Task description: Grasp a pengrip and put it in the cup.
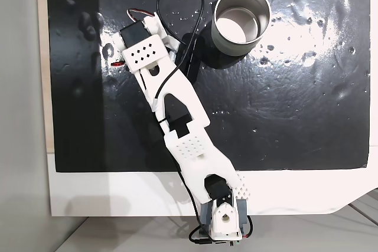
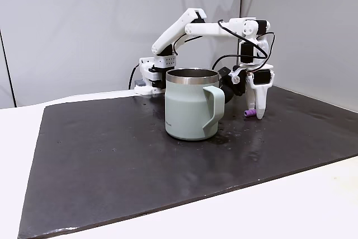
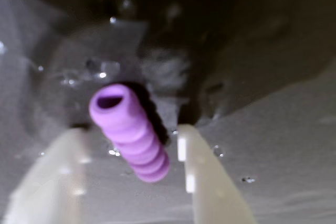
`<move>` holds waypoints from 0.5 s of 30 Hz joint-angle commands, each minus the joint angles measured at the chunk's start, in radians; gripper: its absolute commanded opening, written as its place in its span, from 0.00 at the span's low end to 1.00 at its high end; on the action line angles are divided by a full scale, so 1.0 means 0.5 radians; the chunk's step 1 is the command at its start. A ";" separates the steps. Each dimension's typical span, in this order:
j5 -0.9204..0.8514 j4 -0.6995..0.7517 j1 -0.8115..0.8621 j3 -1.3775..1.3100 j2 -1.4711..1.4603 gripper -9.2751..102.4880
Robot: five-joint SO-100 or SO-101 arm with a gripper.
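Here, gripper [image 3: 131,135]: fingers spread, straddling the pengrip [image 3: 131,132], lower centre of wrist view.
Pengrip: lying on dark mat [image 2: 140,160].
Cup [image 2: 190,104]: centre of side view, upright.

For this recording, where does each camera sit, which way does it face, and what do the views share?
A fixed view: overhead, looking straight down on the black mat, the cup and the whole arm.
A fixed view: low at the table's edge, facing across the cup toward the arm and gripper.
Wrist view: looks down between the fingers at the pengrip.
Shared: both fixed views show the cup.
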 commanded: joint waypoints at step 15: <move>-0.126 0.003 0.015 0.003 0.466 0.09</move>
